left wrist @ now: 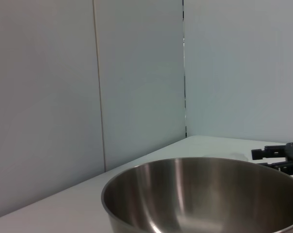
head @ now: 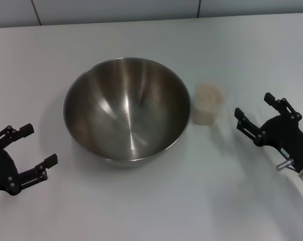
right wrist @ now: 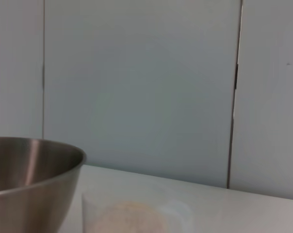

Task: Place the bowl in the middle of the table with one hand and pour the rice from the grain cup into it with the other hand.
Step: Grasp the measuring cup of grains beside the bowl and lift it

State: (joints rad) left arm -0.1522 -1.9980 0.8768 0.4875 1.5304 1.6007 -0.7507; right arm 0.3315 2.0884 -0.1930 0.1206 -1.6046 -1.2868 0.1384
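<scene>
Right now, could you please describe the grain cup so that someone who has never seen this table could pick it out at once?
Find the large steel bowl in the middle of the white table. Just beside its rim, toward the open right gripper, stands the grain cup, holding pale rice. It is the only small, clear plastic thing there, far narrower than the bowl.
</scene>
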